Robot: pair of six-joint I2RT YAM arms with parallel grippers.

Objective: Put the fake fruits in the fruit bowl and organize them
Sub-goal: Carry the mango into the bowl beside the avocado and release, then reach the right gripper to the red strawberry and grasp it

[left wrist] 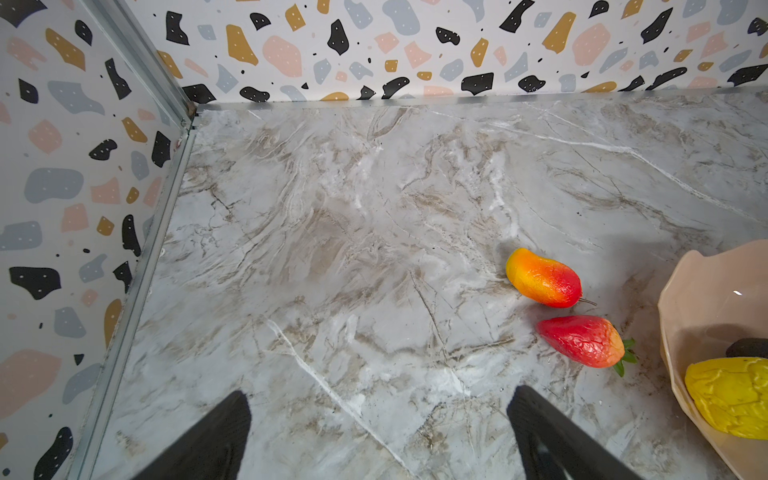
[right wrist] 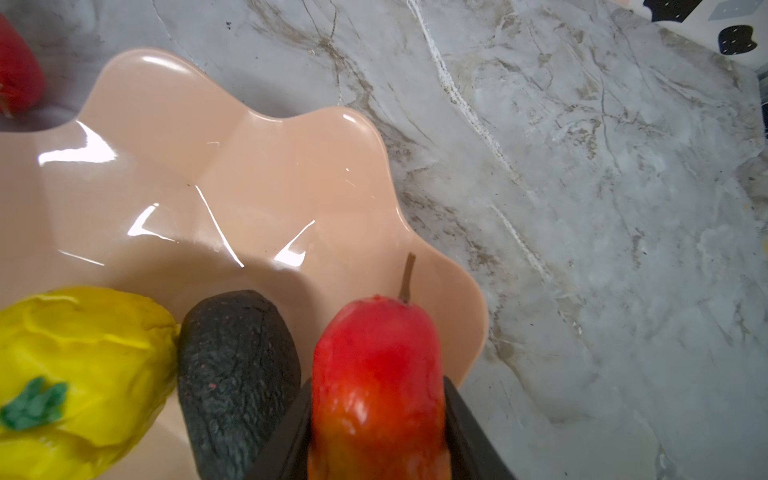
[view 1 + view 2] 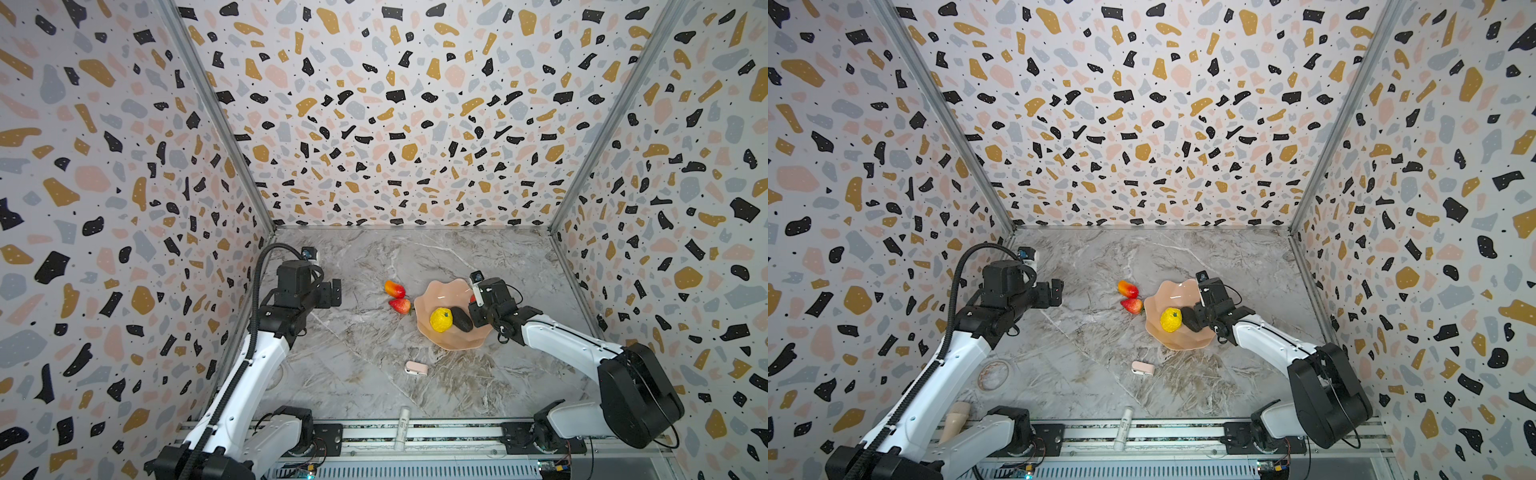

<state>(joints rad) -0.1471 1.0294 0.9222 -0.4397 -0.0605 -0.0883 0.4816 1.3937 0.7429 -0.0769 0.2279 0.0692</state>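
- Hidden: in both top views the right end effector [image 2: 377, 380] covers almost all of the held mango [image 2: 376, 353]. Only a red sliver shows beside the wrist in a top view.
- Cut off: the right wrist view loses the held mango's lower part at the frame edge. It shows only a red corner of the loose mango.
- Cut off: the left wrist view shows just one side of the fruit bowl [image 3: 444, 293] and a dark sliver of the black oval [image 3: 461, 319].
- Unclear: whether the held mango touches the bowl surface cannot be told.
- Count: five fruits, namely two mangoes, one strawberry, one yellow citrus [image 3: 441, 320] and one black oval. One fruit bowl.
- Placement: citrus and black oval lie touching inside the bowl. The loose mango [image 3: 394, 289] and the strawberry lie together on the bench [image 3: 353, 353], just beside the bowl's left rim in both top views.
- Right end effector: pinching the held mango between both fingers, stem end pointing away from the wrist. It is over the bowl's inner slope near the rim, just beside the black oval.
- Left end effector [image 1: 378, 395]: fingers spread, nothing between them. It hovers above the bench, well apart from the loose mango and strawberry.
- Other items: one pink clip [image 3: 416, 368] on the bench and one white tube [image 3: 403, 422] at the front rail.
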